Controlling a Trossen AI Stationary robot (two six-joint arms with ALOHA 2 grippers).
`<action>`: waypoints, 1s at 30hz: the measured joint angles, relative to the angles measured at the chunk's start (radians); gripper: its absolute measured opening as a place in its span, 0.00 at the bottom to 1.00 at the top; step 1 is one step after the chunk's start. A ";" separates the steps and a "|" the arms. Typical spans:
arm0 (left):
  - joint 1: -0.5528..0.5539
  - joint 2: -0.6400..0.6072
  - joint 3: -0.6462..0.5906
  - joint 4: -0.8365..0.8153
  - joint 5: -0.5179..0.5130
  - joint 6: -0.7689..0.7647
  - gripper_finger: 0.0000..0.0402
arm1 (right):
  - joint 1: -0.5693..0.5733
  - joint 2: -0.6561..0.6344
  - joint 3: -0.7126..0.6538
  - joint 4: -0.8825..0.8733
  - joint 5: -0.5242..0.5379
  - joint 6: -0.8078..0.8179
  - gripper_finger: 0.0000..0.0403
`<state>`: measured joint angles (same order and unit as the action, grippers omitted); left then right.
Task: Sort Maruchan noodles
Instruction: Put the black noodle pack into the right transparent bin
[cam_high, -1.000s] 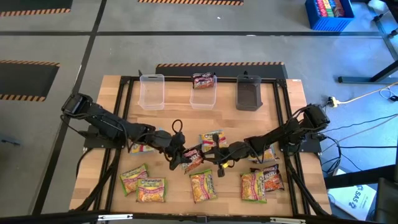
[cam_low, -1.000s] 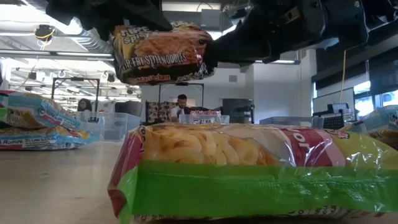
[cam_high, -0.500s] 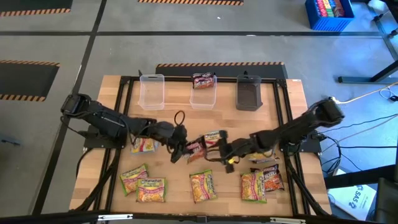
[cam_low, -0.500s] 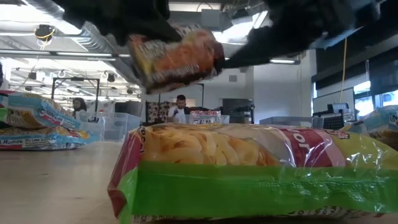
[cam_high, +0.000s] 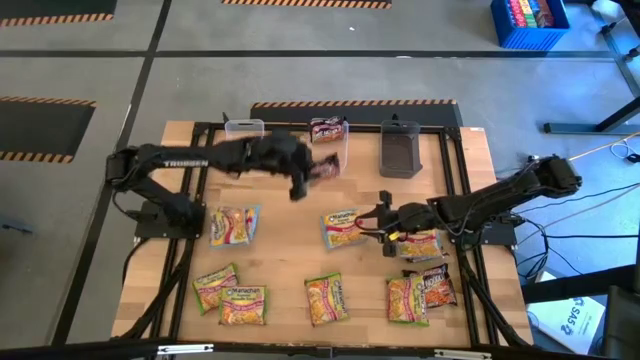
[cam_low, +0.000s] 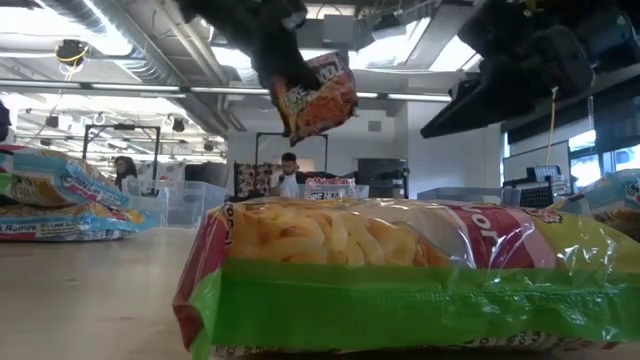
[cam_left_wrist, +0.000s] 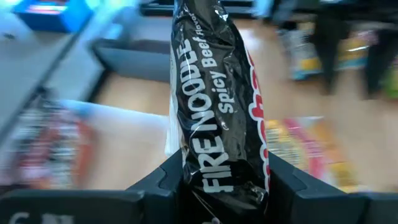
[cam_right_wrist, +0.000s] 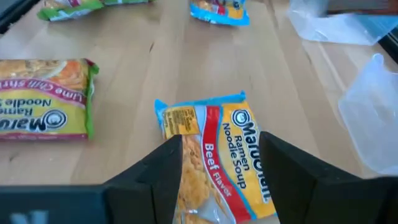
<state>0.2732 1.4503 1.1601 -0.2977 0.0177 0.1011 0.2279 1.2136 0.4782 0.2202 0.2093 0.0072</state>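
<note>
While the left pincer (cam_high: 312, 172) carries a dark red noodle packet (cam_high: 324, 168) up toward the far edge of the bench (cam_high: 280, 255), pinching it by one short end so that it hangs lengthwise out from the fingers, the middle clear tub (cam_high: 327, 150) sits just beyond it and already has a matching dark packet (cam_high: 328, 127) lying on its far rim. From where I stand the carried packet looks to be at the tub's near edge, though the arm is blurred and I can't swear it is over the opening yet. The drop turns on that: the tub lies straight ahead of the pincer, with an empty clear tub (cam_high: 244, 146) to one side and a dark grey tub (cam_high: 399, 151) to the other, well enough apart that there is room to come down between them. The right pincer (cam_right_wrist: 219, 163) is well above the middle of the bench, part open over a blue-edged beef packet (cam_right_wrist: 214, 152) whose long axis runs straight out ahead between the fingers, not yet pinched. A green-edged packet (cam_right_wrist: 45, 99) lies beside it with bare wood between them, and more packets (cam_high: 325, 298) wait along the near edge.
</note>
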 joint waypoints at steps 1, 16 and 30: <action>0.032 0.016 0.036 -0.019 0.000 0.036 0.31 | 0.000 0.000 -0.008 0.007 0.001 0.012 0.47; 0.391 0.479 0.521 -0.239 0.301 0.312 0.31 | 0.000 0.002 -0.068 0.019 0.099 0.145 0.46; 0.407 0.635 0.563 -0.306 0.332 0.434 0.31 | 0.000 0.002 -0.100 0.024 0.181 0.210 0.46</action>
<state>0.6807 2.0852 1.7233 -0.6033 0.3495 0.5350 0.2283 1.2156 0.3786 0.2447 0.3904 0.2169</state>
